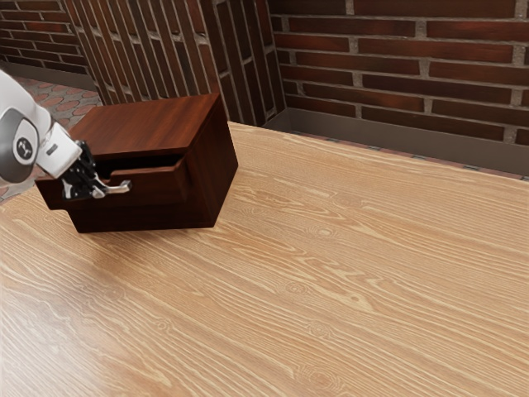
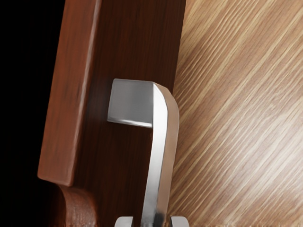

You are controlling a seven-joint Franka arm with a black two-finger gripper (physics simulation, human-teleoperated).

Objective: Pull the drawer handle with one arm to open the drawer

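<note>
Exterior view: the cabinet (image 1: 157,124) sits on the table (image 1: 331,273) at the exterior view's left, near the brick wall (image 1: 397,66). Its drawer (image 1: 157,186) stands partly out of the body, with a dark gap open above the drawer front. My gripper (image 1: 89,188) is at the silver handle (image 1: 116,188). The black fingers look pinched on the bar's near end, and the rest of the bar sticks out toward the exterior view's right. Wrist view: the handle (image 2: 161,137) runs straight out from under my hand, with its bent foot fixed to the drawer (image 2: 128,47) front. Two pale fingertips (image 2: 124,221) flank the bar at the picture's edge, one on each side and close against it, so I read the grip as closed on the handle. Beyond the front's lighter edge is the drawer's black interior. On the other side of the handle is table (image 2: 236,118) grain. Progress, as I judge it: handle grasped and drawer started, perhaps a third open. Remaining: draw it further out along its runners, keeping the pull straight so the bar does not slip from the pads.
</note>
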